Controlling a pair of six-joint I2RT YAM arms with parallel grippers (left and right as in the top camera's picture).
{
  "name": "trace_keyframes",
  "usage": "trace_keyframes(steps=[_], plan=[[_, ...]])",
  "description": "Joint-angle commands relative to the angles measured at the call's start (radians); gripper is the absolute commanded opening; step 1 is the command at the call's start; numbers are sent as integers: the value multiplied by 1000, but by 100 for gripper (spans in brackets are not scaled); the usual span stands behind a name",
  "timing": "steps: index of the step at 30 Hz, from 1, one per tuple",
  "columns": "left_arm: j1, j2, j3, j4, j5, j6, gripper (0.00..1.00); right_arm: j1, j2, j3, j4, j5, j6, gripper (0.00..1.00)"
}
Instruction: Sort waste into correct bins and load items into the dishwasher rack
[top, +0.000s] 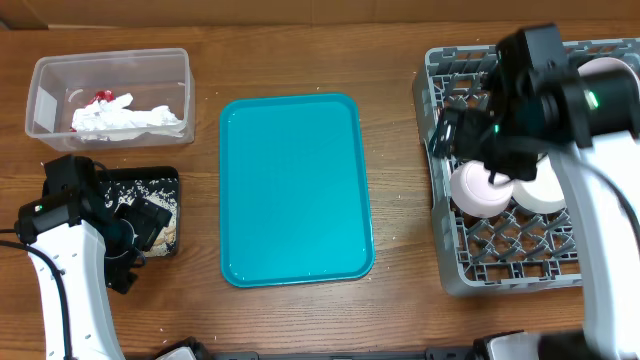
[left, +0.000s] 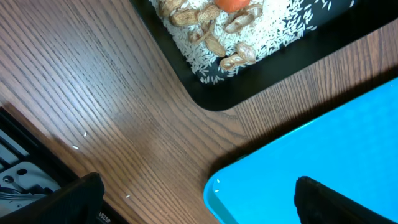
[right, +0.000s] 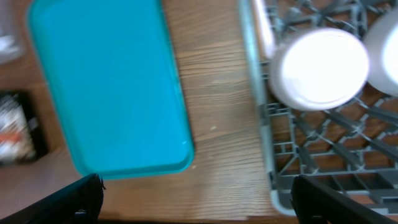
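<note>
Brown wood counter (top: 400, 300), teal tray (top: 295, 190) at centre; white bowls (top: 475, 195) sit in the grey rack (top: 520, 265), napkins (top: 125, 118) in the clear tub (top: 40, 95), rice (left: 283, 28) in the black tray (top: 150, 178); left and right jaws open

Clear tub (top: 45, 90) at the counter's (top: 400, 50) left rear holds crumpled napkins (top: 125, 118) and a red wrapper (top: 100, 96). Black tray (top: 165, 176) sits just in front of it, with the left hand (top: 135, 228) over it. Teal tray (top: 295, 190) lies central. Grey rack (top: 500, 265) holds several white dishes (top: 478, 192), with the right hand (top: 470, 135) above them.
</note>
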Motion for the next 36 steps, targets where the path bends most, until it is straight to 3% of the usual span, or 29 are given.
trace_keyframes(steps=[1, 4, 8, 22, 27, 31, 36], plan=[[1, -1, -2, 0, 0, 13, 100, 129, -160, -50, 6, 72, 82, 100], [1, -1, -2, 0, 0, 13, 100, 262, -290, -217, 45, 216, 249, 100], [1, -1, -2, 0, 0, 13, 100, 294, -321, -312, 51, 148, 254, 100], [1, -1, -2, 0, 0, 13, 100, 294, -279, -320, 35, 122, 254, 100], [1, -1, -2, 0, 0, 13, 100, 262, -396, -457, 297, 87, 135, 100], [1, -1, -2, 0, 0, 13, 100, 117, -641, -717, 479, -25, 99, 100], [1, -1, -2, 0, 0, 13, 100, -52, -996, -1056, 735, -246, -124, 100]])
